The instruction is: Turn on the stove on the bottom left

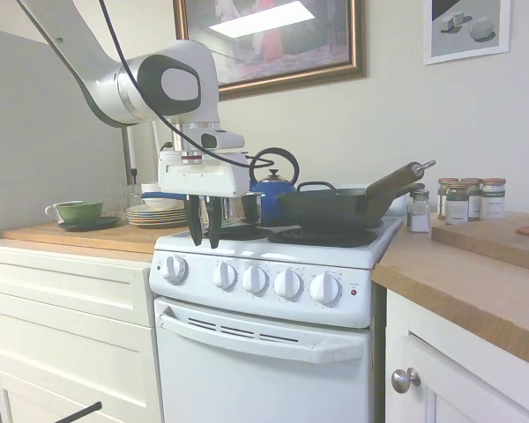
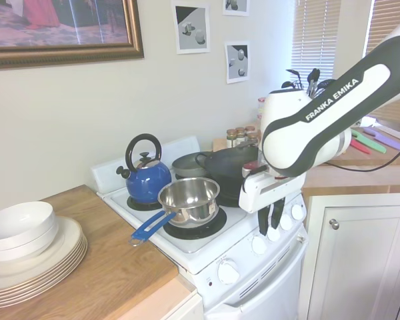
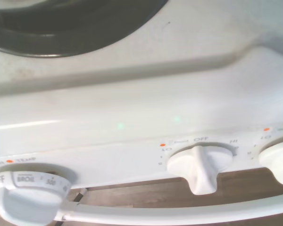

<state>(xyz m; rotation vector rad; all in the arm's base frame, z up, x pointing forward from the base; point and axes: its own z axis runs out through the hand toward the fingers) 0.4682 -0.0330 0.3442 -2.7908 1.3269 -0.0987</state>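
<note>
At frame centre, the stove [image 1: 273, 300], knob row running left-right, knobs facing outward, slightly parted empty jaws [image 1: 204, 231] just above.

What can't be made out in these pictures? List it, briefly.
- Stove: knob print too small to read, first exterior view.
- Front-left burner: mostly hidden under the saucepan, second exterior view.
- Rightmost knob in wrist view: cut off by the edge, label blurred.

A blue kettle [image 2: 145, 177] sits behind a steel saucepan [image 2: 189, 200] with a blue handle. A dark wok [image 1: 335, 208] rests alongside. Stacked plates [image 2: 33, 257] with white bowls [image 2: 19, 230] occupy the wooden tabletop [image 2: 113, 267]; spice jars [image 1: 465, 200] stand beyond.
</note>
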